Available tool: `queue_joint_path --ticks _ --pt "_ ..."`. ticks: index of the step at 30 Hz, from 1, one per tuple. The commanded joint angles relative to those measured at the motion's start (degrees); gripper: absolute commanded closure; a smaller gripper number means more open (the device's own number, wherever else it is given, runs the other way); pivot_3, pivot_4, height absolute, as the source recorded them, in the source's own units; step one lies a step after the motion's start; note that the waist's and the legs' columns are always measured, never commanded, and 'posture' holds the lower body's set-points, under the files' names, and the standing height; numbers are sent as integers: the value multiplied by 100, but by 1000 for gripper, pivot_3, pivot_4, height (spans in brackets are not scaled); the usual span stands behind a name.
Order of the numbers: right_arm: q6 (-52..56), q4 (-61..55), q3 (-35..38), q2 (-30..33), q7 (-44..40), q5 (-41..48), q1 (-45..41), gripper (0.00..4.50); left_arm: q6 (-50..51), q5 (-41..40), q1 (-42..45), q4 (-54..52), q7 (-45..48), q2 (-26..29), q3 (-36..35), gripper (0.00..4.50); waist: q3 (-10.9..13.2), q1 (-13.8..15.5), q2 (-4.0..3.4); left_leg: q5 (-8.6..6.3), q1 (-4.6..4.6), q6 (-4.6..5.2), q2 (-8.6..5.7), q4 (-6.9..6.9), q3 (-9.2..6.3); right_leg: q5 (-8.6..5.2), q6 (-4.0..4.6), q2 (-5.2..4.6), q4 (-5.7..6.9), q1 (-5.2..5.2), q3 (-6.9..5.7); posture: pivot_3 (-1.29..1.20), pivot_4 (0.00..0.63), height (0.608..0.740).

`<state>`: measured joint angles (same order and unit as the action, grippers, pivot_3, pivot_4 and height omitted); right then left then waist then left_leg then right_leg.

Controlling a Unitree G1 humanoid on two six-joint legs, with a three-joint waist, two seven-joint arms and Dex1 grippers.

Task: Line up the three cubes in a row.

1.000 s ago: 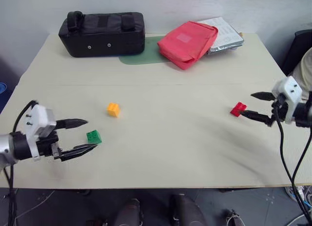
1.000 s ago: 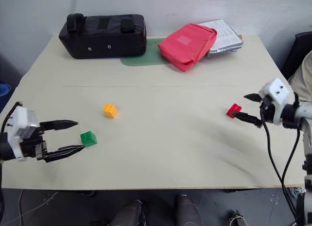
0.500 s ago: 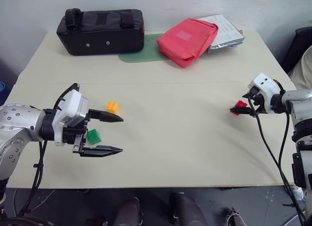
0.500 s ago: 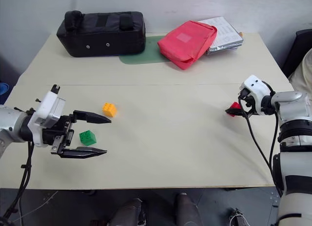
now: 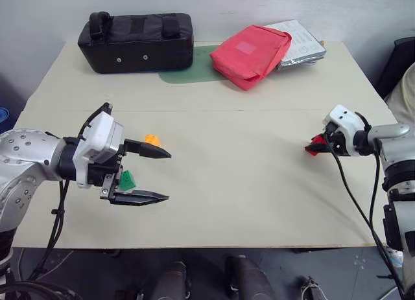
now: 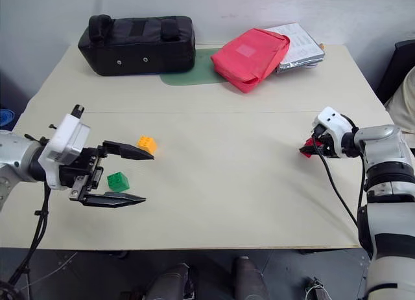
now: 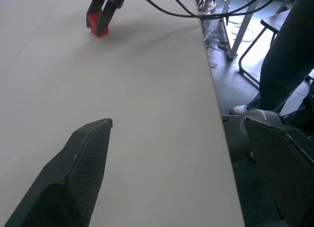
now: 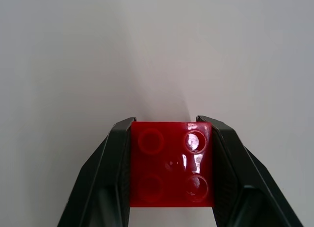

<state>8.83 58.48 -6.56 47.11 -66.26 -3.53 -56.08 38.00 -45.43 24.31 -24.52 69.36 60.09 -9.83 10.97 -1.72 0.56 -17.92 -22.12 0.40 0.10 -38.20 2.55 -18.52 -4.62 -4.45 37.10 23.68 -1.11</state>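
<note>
Right wrist view: my right jaws (image 8: 171, 138) are clamped on the red cube (image 8: 170, 163), sitting on the surface (image 6: 227, 183) far right. My left jaws (image 6: 139, 177) hang spread by the green cube (image 6: 117, 181), orange-yellow cube (image 6: 147, 144) just beyond. Next, I'd carry red over to them.
</note>
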Motion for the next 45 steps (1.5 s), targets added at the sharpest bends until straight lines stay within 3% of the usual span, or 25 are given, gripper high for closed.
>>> queue_joint_path --ticks 1,4,7,10,15,22,39,45 --pt "-23 -600 142 216 -586 227 201 2994 -4 -96 198 -123 119 -7 91 0 0 10 0 0 0 0 0 0 0 0 0 0 0 0 0 0 150 740" --pt "731 -2434 312 304 -1551 1019 819 2994 13 -108 300 -110 296 12 231 0 0 16 0 0 -2 0 0 0 -1 1 -2 2 1 0 0 0 150 740" --pt "1505 -4531 345 524 -1931 1643 1685 2994 14 -75 262 -147 433 -26 406 0 0 22 0 0 -4 0 2 -1 -5 1 -3 4 5 1 -2 0 150 740" --pt "2102 -6408 324 708 -1899 2113 2533 2994 -354 246 81 -241 712 -23 664 0 0 26 0 0 -2 0 3 -4 -11 1 -3 3 8 -2 -6 0 150 740" --pt "1987 -8181 -2 874 -1368 1824 3676 2994 -587 475 337 -134 840 -210 991 0 -1 95 2 -1 -1 2 -1 -9 -19 2 -3 1 -7 -9 -8 0 150 740" --pt "1655 -8004 -261 746 -704 1335 3902 2994 -713 613 359 -99 939 -301 1099 0 -1 152 2 -2 0 9 -10 -19 -18 4 -7 -3 -14 -10 -2 0 150 740" --pt "1279 -8038 -482 706 -364 1172 4101 2994 -760 774 456 -21 946 -453 1142 0 -1 156 3 -4 -1 16 -9 -26 -18 4 -7 -2 -10 -12 -4 0 150 740" --pt "1478 -8374 -299 856 -531 1468 4302 948 -688 766 396 46 881 -488 1094 0 -1 161 3 -4 -3 17 -9 -27 -19 4 -8 -2 -6 -12 -5 0 150 740"
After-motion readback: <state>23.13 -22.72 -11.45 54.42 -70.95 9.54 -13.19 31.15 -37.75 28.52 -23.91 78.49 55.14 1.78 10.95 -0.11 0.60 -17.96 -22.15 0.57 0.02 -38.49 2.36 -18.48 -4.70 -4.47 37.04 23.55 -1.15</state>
